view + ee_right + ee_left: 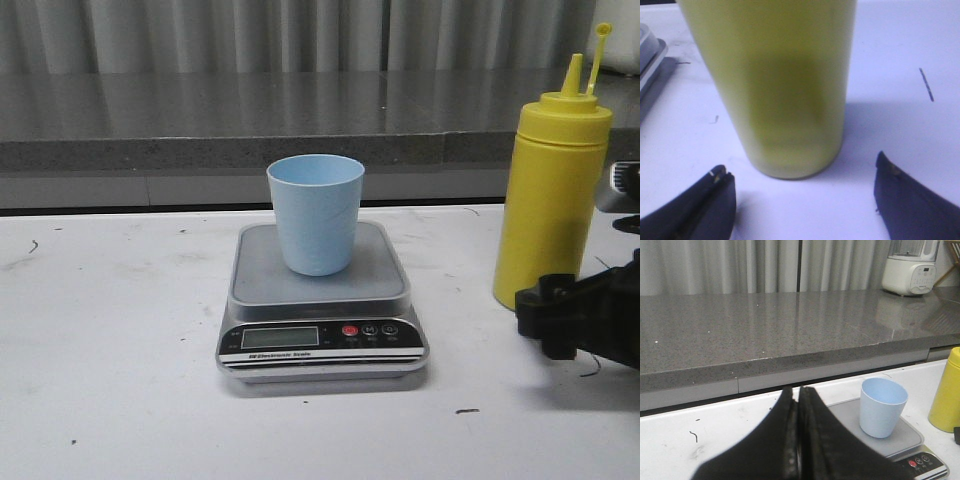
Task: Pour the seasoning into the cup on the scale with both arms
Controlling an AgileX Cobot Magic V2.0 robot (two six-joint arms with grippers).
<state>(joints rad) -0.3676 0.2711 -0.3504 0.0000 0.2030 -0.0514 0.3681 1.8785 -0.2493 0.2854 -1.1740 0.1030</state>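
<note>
On the white worktop [110, 380], front view: a silver digital kitchen scale [322, 325] sits centrally, its LCD display [280, 337] and a red button [350, 330] with two dark buttons facing the camera. A light blue cup [315, 214] stands upright on the grey platform, toward its rear. Well to the right of the scale stands the yellow seasoning bottle [550, 195], upright, its cone nozzle uncapped and the thin tethered cap [600, 45] raised beside it. The right gripper [575, 310] appears as a black shape at the right edge, low beside the bottle's base; whether it touches the bottle cannot be told from this view. A grey counter [200, 120] and pale curtain lie behind.

Left wrist view: the left gripper [799, 440] shows its two black fingers [822, 440] pressed together, holding nothing, raised above the worktop near the scale [912, 437]. The cup [882, 407] rests on the platform; the bottle [946, 390] is cut by the frame edge. A white blender base [910, 270] stands on the far counter.

Right wrist view: the right gripper [802, 192] has its fingers [710, 197] spread wide, one on each side of the bottle's base [790, 100], apart from it and gripping nothing. The bottle stands on the worktop, with an edge of the scale [650, 50] beside it.
</note>
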